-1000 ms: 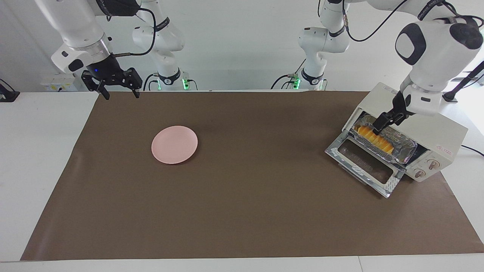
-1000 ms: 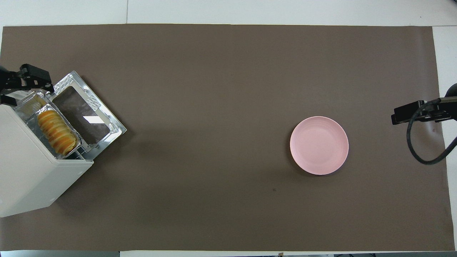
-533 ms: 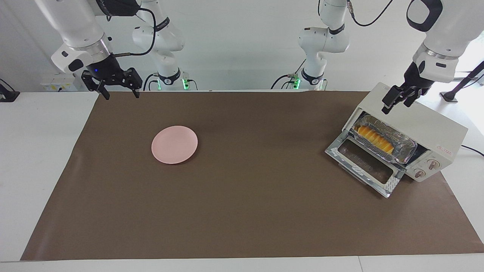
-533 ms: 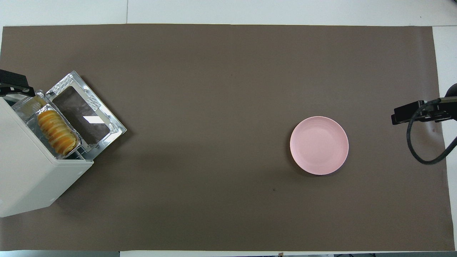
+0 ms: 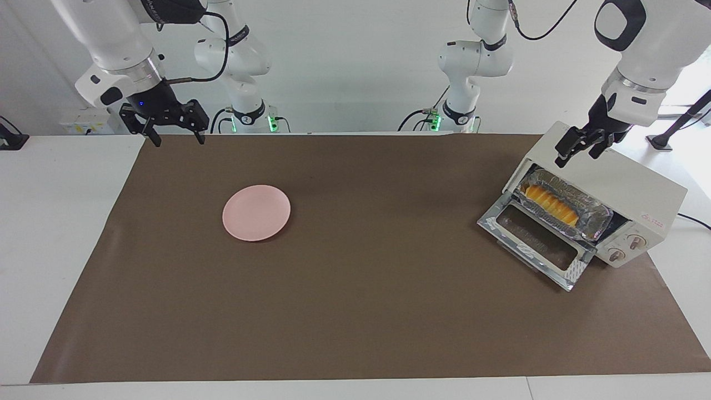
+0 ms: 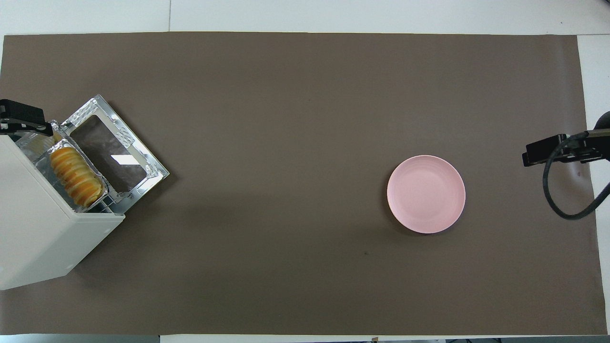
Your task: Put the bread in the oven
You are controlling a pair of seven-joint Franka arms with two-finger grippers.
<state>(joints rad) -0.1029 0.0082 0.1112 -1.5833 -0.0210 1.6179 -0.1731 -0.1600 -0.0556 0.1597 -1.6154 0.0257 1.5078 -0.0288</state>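
Note:
The yellow-orange ridged bread [image 5: 551, 204] lies in a crinkled foil tray [image 5: 590, 215] inside the cream-white oven [image 5: 633, 186]. The oven's glass door [image 5: 536, 244] hangs open, flat toward the table's middle. The bread also shows in the overhead view [image 6: 76, 178], inside the oven [image 6: 33, 238]. My left gripper [image 5: 576, 158] is open and empty, raised over the oven's top edge above the opening; it also shows in the overhead view [image 6: 24, 121]. My right gripper [image 5: 178, 141] is open and empty, waiting over the mat's edge at the right arm's end [image 6: 548, 152].
A round pink plate [image 5: 256, 213] lies on the brown mat toward the right arm's end of the table [image 6: 425, 194]. The oven stands at the left arm's end, its two knobs [image 5: 626, 247] beside the opening.
My left gripper has risen a little and now hangs above the oven's top. Bread and tray stay inside. The right arm has not moved.

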